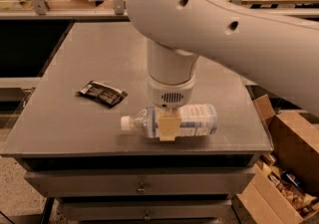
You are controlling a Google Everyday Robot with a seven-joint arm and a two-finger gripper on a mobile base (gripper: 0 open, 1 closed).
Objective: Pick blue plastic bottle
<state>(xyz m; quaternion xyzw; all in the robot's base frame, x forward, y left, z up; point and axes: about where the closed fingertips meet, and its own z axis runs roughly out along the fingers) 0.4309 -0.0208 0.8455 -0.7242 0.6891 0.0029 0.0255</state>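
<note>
**Gripper down on the lying bottle**

The thick white robot arm (234, 29) comes in from the upper right and fills much of the view. It bends into a round white wrist that points straight down at the flat grey metal table (94, 49). A small dark vent grille shows on the wrist's lower face.

Below the wrist, the gripper (168, 124) is down at the height of the blue plastic bottle (197, 119), right over the bottle's middle and overlapping it as seen from here. Whether it is clamped on the bottle or only set around it cannot be told, since the far side is hidden behind the bottle and the wrist.

The bottle is clear plastic and lies on its side near the table's front edge, resting on the tabletop. Its white screw cap (125, 123) points out to the left of the gripper. Its wide pale blue-and-white label runs out to the right of the gripper. There is printing on the label, but it cannot be read.

A flat black foil packet (102, 93) with white print, perhaps a snack wrapper, lies on the table up and to the left of the gripper, well apart from the bottle. Its writing is likewise unreadable.

Below the gripper, under the tabletop, are grey drawer fronts (142, 184). Open brown cardboard boxes (286, 168) stand low and to the right of it, beside the table.
</note>
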